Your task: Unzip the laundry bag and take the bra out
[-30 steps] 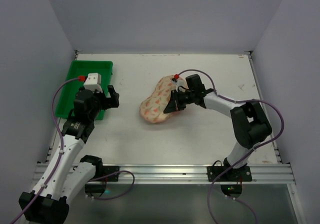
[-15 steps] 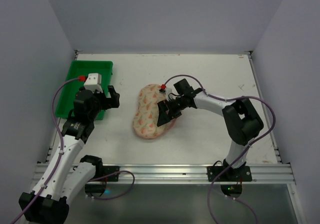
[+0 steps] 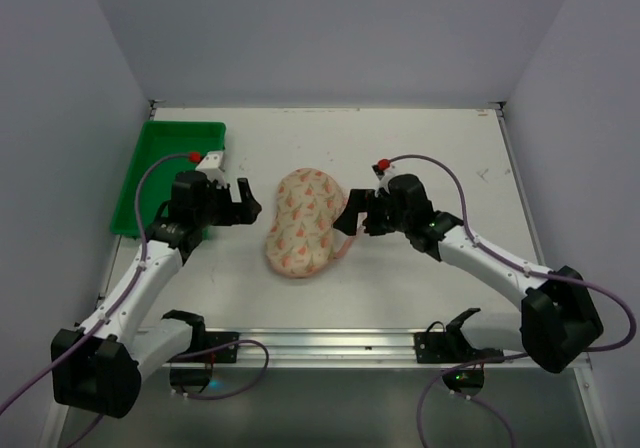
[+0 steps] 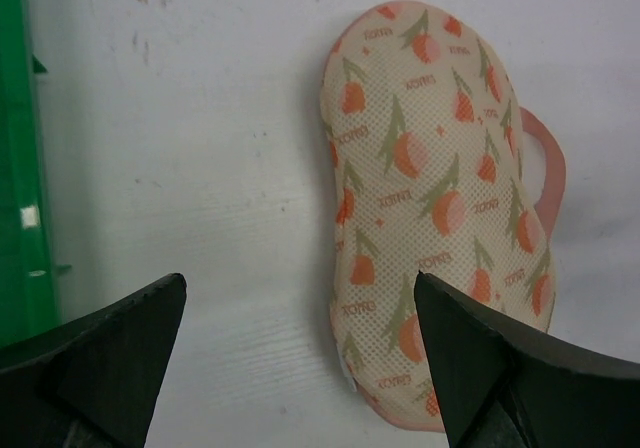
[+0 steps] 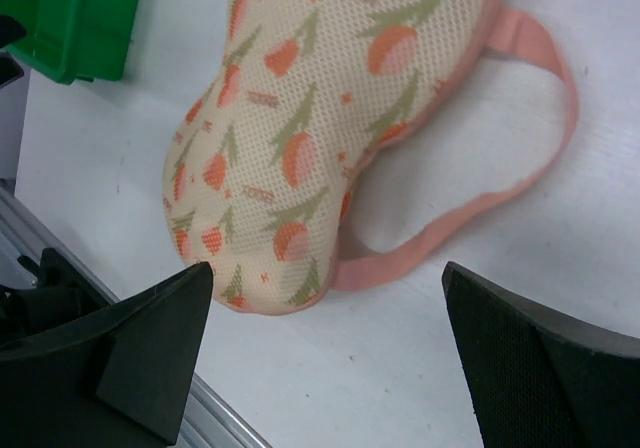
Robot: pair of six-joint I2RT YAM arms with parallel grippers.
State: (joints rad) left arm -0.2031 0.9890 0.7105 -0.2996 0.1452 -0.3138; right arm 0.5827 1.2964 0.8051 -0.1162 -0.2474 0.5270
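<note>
The white desk (image 3: 430, 148) carries a bag (image 3: 300, 223) lying flat near its middle. A green tray (image 3: 150, 168) sits at the left edge.

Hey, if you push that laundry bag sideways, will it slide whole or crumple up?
The laundry bag holds a domed, padded shape, so it probably slides whole rather than crumpling. Lying flat, it seems unlikely to roll. The thin pink loop lies limp and would likely trail or fold.

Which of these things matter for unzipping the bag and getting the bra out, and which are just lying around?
Part of the job: laundry bag, its pink loop, left gripper and right gripper (both open).
Just lying about: green tray.
</note>
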